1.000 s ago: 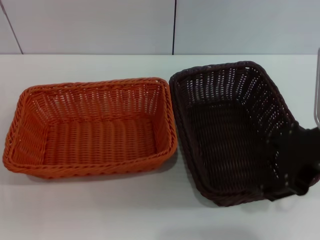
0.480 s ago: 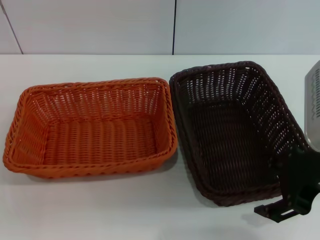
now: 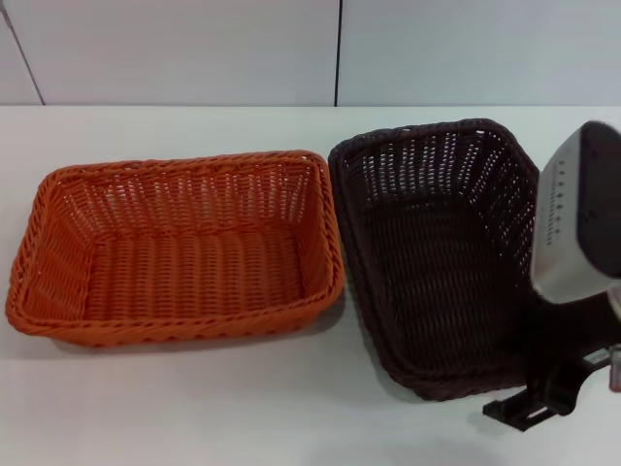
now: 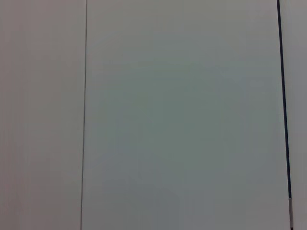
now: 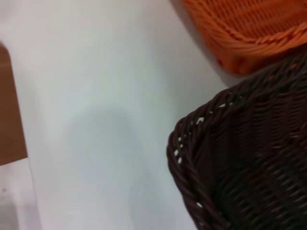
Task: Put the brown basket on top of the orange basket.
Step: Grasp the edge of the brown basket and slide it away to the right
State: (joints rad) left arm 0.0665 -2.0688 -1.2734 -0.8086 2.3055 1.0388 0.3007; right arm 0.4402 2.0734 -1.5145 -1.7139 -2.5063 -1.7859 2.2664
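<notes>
In the head view the orange basket [image 3: 175, 248] sits on the white table at the left. The brown basket [image 3: 441, 252] sits beside it at the right, their rims nearly touching. Both are upright and empty. My right gripper [image 3: 548, 393] is a dark shape at the brown basket's near right corner, low by the table. My silver right forearm [image 3: 577, 214] hangs over the basket's right side and hides part of its rim. The right wrist view shows a corner of the brown basket [image 5: 230, 163] and a corner of the orange basket [image 5: 244, 28]. My left gripper is out of view.
The white table [image 3: 243, 408] has bare surface in front of and behind the baskets. A white panelled wall [image 3: 194, 49] stands at the back. The right wrist view shows the table's edge with brown floor [image 5: 8, 110] beyond. The left wrist view shows only a plain pale panel [image 4: 182, 115].
My right gripper has moved down toward the table by the brown basket's near right corner. My silver forearm has swung into view. The baskets have not moved.
</notes>
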